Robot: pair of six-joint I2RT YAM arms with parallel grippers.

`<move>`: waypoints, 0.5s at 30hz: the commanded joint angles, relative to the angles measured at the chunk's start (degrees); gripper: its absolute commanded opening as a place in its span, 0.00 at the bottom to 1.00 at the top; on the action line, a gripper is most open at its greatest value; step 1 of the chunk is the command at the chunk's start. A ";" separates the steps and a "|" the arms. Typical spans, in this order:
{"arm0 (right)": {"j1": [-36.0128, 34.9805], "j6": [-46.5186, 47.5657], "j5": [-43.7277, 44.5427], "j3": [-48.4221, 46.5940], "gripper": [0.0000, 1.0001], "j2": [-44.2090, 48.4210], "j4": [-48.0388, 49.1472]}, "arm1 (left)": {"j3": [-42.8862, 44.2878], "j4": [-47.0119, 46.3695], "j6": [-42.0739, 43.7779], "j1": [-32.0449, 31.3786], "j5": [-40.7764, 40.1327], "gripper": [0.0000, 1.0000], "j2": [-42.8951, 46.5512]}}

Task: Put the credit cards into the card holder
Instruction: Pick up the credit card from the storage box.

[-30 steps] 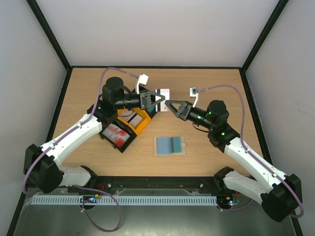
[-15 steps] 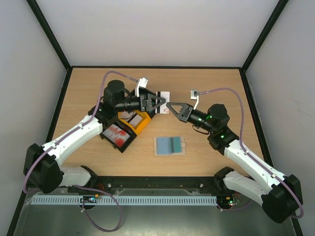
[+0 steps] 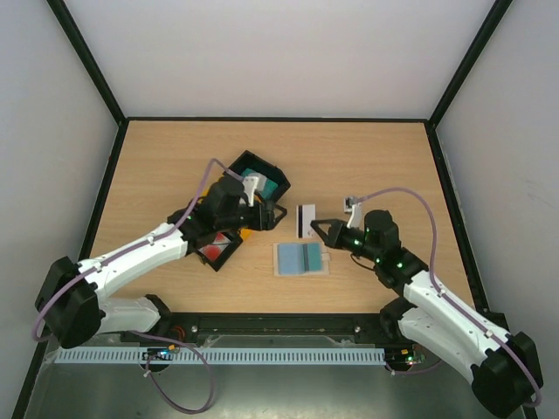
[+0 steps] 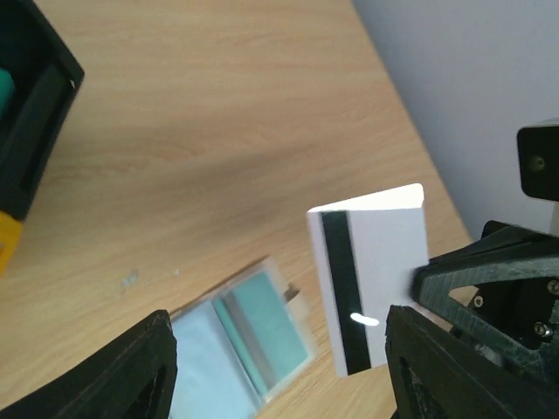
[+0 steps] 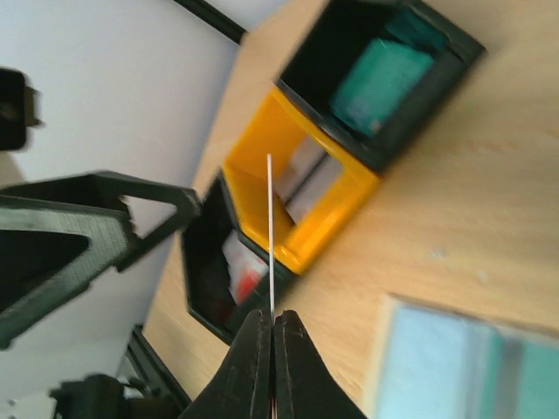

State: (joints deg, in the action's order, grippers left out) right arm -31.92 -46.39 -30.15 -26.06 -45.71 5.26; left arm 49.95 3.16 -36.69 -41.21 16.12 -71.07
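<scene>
The striped white card (image 4: 371, 275) is pinched at one edge by the right claw (image 3: 315, 229) and held upright well above the open card holder (image 3: 301, 258), which lies on the table (image 3: 376, 157) at lower centre of the top view. The left claw (image 3: 267, 215) is spread and holds nothing. The card is best tilted flat, lined up with a blue pocket and slid fully in before it is released.

Counted:
- one card holder
- three joined trays (image 5: 336, 218)
- one held card
- a teal card (image 5: 377, 74) in the upper-right tray
- a red-blotched card (image 3: 212, 251)
- apparently one pale card in the yellow tray
</scene>
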 commanded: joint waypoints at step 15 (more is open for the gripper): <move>0.10 0.59 -5.83 14.90 0.02 -10.34 5.33 | -6.64 0.37 1.00 -13.98 -14.60 0.40 -17.80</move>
State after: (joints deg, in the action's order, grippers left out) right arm -31.92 -46.87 -37.41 -12.23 -52.56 5.02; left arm 43.75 5.08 -36.34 -54.54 2.50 -86.80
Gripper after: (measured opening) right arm 0.019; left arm 0.418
